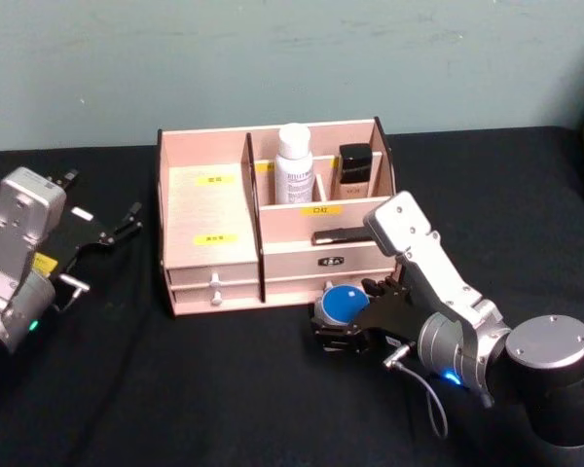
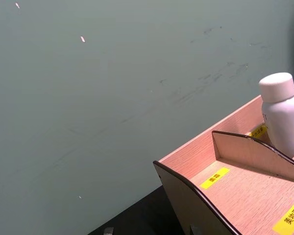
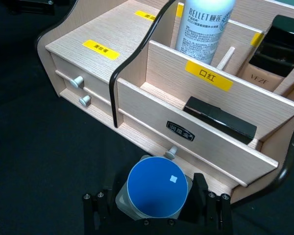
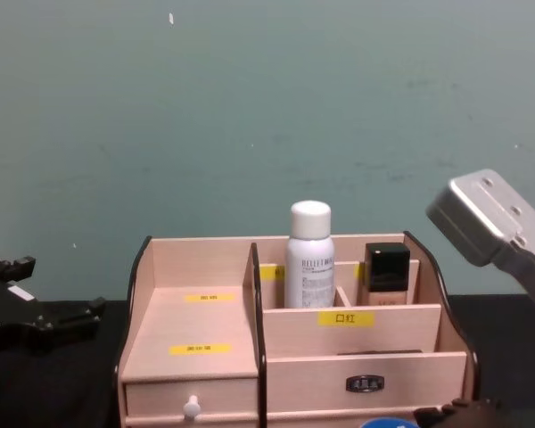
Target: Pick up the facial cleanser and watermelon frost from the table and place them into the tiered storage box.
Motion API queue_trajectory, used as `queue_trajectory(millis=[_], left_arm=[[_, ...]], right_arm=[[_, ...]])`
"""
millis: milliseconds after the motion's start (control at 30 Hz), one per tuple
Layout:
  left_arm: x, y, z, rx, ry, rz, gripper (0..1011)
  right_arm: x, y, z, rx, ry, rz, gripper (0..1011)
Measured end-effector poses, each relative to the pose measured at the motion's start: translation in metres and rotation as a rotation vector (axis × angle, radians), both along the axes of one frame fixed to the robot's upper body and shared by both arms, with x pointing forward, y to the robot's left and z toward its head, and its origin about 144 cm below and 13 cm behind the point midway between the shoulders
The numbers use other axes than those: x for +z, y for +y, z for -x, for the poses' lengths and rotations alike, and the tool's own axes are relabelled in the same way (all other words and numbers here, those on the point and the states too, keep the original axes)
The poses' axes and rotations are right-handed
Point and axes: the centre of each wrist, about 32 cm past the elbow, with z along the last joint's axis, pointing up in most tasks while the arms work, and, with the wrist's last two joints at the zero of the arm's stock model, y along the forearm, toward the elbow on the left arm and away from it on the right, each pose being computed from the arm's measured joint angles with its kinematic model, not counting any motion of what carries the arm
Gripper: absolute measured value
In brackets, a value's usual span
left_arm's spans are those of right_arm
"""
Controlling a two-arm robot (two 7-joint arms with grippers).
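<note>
Right pincer [image 1: 339,323] low at the front of the tiered storage box [image 1: 209,209], open around the watermelon frost [image 3: 156,187]. Fingers [image 3: 202,192] bracket the jar body from both sides, blue lid facing up. I cannot tell whether the jar rests on the worktop [image 1: 224,389] or hangs just off it.

Just beyond the pincer, the jar sits very near the box's front wall, with a small drawer knob [image 3: 172,151] right beside it.

Risks as I judge them:
- A forward push before a lift would drive the jar into the knob or front wall and could shove the whole box.
- Frosted wall looks smooth. A grip low on a wide jar may let it tilt or slip on the way up.
- The front compartment holds a black item [image 3: 220,118], so a drop there could land crooked.
- Going deep risks knocking over the facial cleanser [image 1: 295,163], which stands upright in the rear compartment, a black-capped beige bottle [image 1: 353,167] in the compartment next to it.

The cleanser is already in the box, well behind and above the right pincer.

Left pincer [image 1: 105,226] is released, parked left of the box, apart from it.
</note>
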Motion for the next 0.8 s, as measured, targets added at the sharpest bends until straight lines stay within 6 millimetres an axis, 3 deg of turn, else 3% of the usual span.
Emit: queue_trajectory(millis=[333, 467, 733, 800], left_arm=[[0.0, 0.0, 0.0, 0.0, 0.0, 0.0, 1010], [0.0, 0.0, 0.0, 0.0, 0.0, 0.0, 1010], [0.0, 0.0, 0.0, 0.0, 0.0, 0.0, 1010], [0.0, 0.0, 0.0, 0.0, 0.0, 0.0, 1010]], right_arm=[[-0.0002, 0.0002, -0.0004, 0.003, -0.001, 0.0, 1002], [-0.0001, 0.0002, -0.0003, 0.002, -0.001, 0.0, 942], [0.0, 0.0001, -0.0001, 0.002, -0.001, 0.001, 729], [-0.0001, 0.0001, 0.0, 0.002, -0.001, 0.001, 726]])
